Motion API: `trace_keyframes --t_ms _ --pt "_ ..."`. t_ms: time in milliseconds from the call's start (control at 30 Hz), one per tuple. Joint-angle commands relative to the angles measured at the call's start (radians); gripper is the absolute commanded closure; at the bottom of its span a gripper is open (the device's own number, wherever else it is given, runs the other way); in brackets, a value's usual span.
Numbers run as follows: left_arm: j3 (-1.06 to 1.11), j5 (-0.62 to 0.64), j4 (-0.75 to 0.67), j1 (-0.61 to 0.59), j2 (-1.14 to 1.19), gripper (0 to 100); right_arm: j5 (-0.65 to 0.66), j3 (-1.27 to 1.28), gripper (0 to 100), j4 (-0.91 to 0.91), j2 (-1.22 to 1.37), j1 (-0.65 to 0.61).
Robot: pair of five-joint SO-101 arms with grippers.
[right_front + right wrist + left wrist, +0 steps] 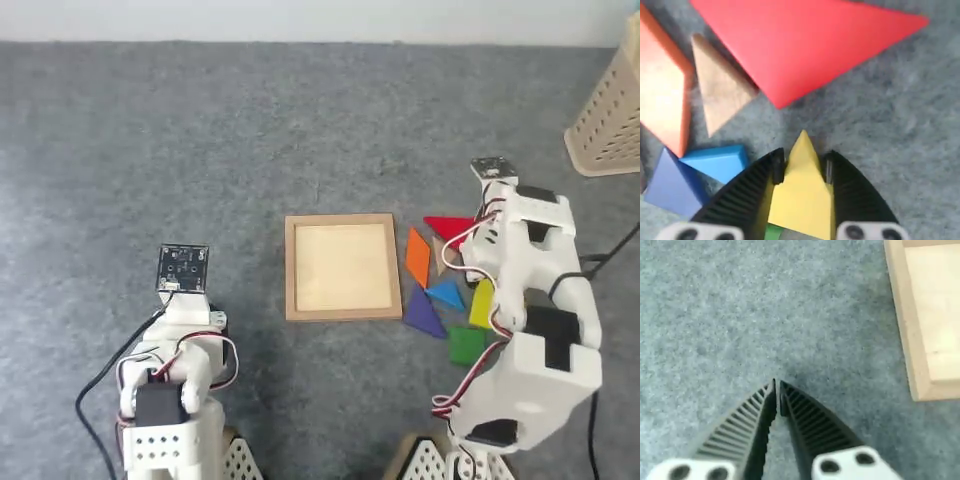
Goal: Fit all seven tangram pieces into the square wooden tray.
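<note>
The square wooden tray [340,268] lies empty in the middle of the grey carpet; its corner [920,315] sits off to the side of my left gripper [777,386], which is shut with nothing in it, just above the carpet. The pieces lie right of the tray: red triangle [448,228], orange parallelogram [418,257], blue triangle [446,294], purple triangle [423,314], green square [466,344]. My right gripper [802,160] is shut on the yellow triangle [802,200], its fingers pressing both sides. Close by lie the red triangle [805,45], a tan triangle [720,90] and the blue triangle [715,160].
A cream slotted basket [610,110] stands at the far right edge. The right arm [525,300] hangs over the cluster of pieces and hides part of it. The left arm [175,370] sits at the front left. Open carpet stretches behind and left of the tray.
</note>
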Motion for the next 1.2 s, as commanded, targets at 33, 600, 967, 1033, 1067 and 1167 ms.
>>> trace_keyframes --t_ms 33,600,967,1033,1067,1167 --pt "-0.012 0.009 0.005 -0.002 -0.017 99 0.002 -0.071 90.3 0.042 -0.021 -0.004" --pt "-0.012 0.009 0.005 -0.002 -0.017 99 0.304 0.334 69.3 0.067 -0.361 -0.119" --pt "-0.012 0.009 0.005 -0.002 -0.017 99 0.353 0.339 69.3 -0.047 -0.205 0.018" --pt "-0.012 0.009 0.005 -0.002 -0.017 99 0.339 0.336 69.4 -0.077 -0.17 0.058" --pt "-0.012 0.009 0.005 -0.002 -0.017 99 0.311 0.322 69.4 -0.079 -0.159 0.074" --pt "-0.012 0.009 0.005 -0.002 -0.017 99 0.21 0.264 69.6 -0.088 -0.147 0.13"
